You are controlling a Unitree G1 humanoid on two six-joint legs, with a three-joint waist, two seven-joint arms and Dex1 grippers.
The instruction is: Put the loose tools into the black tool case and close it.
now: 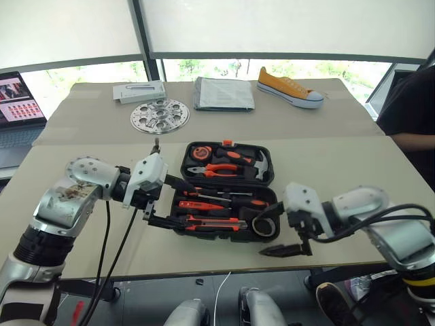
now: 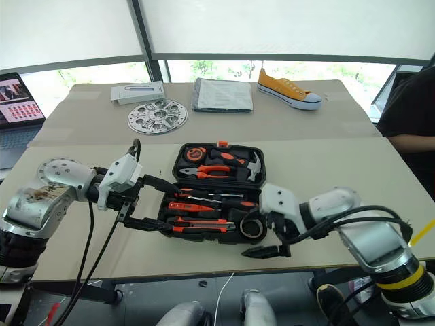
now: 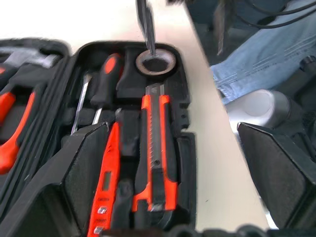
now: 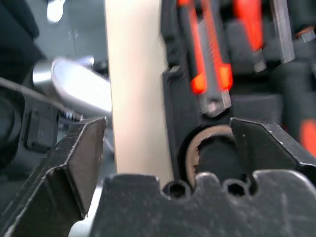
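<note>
Black tool case (image 1: 227, 192) lies open on desk (image 1: 326, 170), loose tools seated in recesses; both pincers, left (image 1: 165, 202) and right (image 1: 291, 239), wide open, empty; next: fold lid shut.

Silver-grey arms, white wrists, black cables

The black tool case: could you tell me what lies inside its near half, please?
The black tool case holds two screwdrivers, a tester screwdriver, a utility knife and a tape roll; anything beneath them is covered.
</note>
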